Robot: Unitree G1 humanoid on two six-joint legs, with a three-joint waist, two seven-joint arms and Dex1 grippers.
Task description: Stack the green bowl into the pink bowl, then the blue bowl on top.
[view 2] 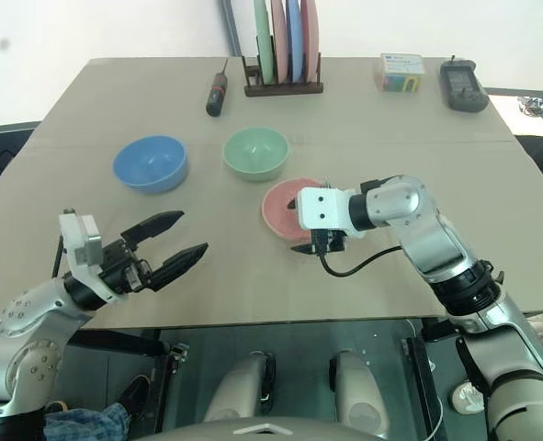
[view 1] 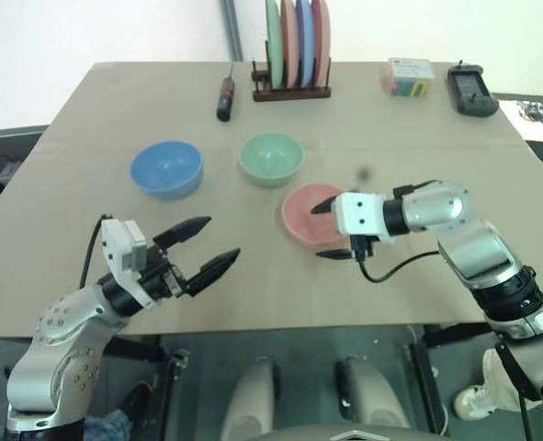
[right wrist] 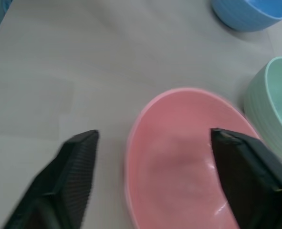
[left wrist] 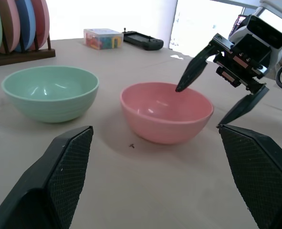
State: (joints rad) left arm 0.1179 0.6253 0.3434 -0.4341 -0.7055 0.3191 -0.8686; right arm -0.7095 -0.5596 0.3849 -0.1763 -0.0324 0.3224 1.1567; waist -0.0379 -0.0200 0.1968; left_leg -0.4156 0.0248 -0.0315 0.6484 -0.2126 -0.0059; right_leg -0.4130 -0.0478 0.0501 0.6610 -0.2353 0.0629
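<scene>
Three empty bowls sit apart: blue bowl [view 1: 166,168] left, green bowl [view 1: 271,158] centre, pink bowl [view 1: 311,213] right. Right gripper [view 1: 330,231] straddles the pink rim, fingers spread, gripping nothing; left gripper [view 1: 205,246] hangs open, empty.

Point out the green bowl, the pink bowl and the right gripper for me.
green bowl [view 1: 271,158], left eye view, inner wall.
pink bowl [left wrist: 165,112], left wrist view, outer wall.
right gripper [left wrist: 217,106], left wrist view, midway between its spread fingertips.

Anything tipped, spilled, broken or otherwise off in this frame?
Nothing stands out. The blue bowl, green bowl and pink bowl all sit upright, apart and empty on the table. The open right gripper straddles the pink bowl's near rim; the left gripper is open, holding nothing.
</scene>
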